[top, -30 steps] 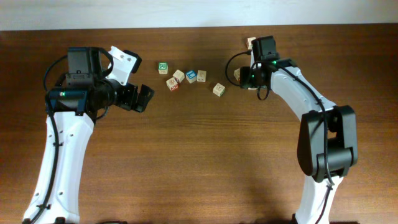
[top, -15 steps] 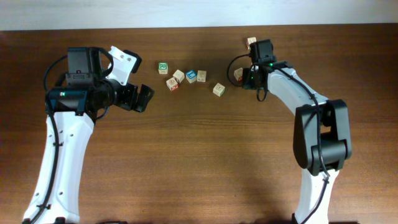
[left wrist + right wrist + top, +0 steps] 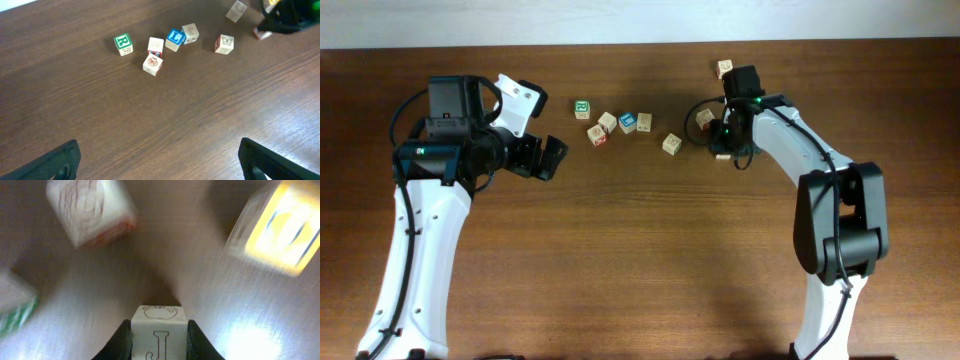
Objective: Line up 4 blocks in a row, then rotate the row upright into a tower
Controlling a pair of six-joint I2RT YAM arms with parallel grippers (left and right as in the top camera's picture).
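Right pincer (image 3: 160,341) pinching J block (image 3: 160,314) between both fingers; left pincer (image 3: 162,162) spread wide above table (image 3: 150,125).

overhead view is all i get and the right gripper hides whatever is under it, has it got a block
Observer: Yes. In the right wrist view, the right gripper has a finger against each side of a pale block with a J printed on it.
Operator: anything close to it
Observer: A yellow-faced cube shows at the upper right of that view, blurred and apart from the block.
Operator: left arm holding anything
Observer: No. The left wrist view shows the left gripper open, with nothing between its fingers.
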